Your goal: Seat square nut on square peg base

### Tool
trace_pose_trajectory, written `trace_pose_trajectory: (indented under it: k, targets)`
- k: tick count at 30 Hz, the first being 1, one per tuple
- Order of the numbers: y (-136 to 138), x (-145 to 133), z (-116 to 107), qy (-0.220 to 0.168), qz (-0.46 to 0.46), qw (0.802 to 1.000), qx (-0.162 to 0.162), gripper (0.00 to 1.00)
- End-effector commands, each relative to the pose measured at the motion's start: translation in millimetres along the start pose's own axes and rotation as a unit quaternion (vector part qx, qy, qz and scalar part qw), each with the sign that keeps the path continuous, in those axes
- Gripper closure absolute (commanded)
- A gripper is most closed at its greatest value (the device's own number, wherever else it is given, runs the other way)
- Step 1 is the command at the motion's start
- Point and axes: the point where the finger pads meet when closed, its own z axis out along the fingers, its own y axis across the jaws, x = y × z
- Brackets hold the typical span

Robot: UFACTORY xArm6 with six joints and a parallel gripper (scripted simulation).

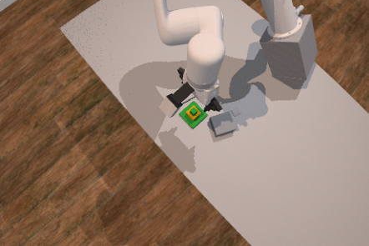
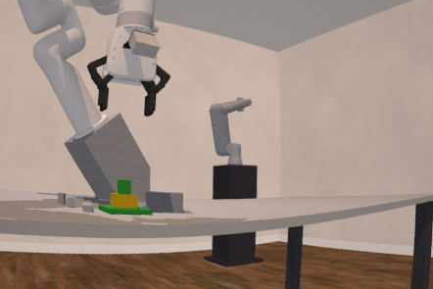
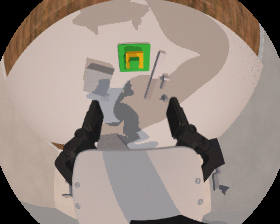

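The orange square nut (image 1: 193, 113) (image 2: 123, 201) (image 3: 135, 62) sits around the green square peg (image 1: 193, 110) (image 2: 123, 186), resting on the peg's flat green base (image 1: 185, 116) (image 2: 139, 211) (image 3: 123, 56) on the grey table (image 1: 292, 157) (image 2: 294, 206). My gripper (image 1: 190, 103) (image 2: 125, 108) (image 3: 134, 106) is open and empty. It hangs well above the nut and peg, fingers pointing down, clear of both.
A grey block (image 1: 223, 124) (image 2: 164, 201) (image 3: 96, 72) lies just right of the base, and a smaller pale block lies to its left. My arm's grey pedestal (image 1: 288, 52) (image 2: 108, 160) stands behind. A second arm on a black stand (image 2: 234, 181) is beyond the table.
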Motion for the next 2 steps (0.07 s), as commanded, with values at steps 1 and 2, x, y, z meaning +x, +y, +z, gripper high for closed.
trace_pose_trajectory:
  k: [1,2]
  targets:
    - [-0.2,1.3,-1.2,0.002,0.000,1.000,0.001,0.00]
    - [-0.2,1.3,-1.2,0.002,0.000,1.000,0.001,0.00]
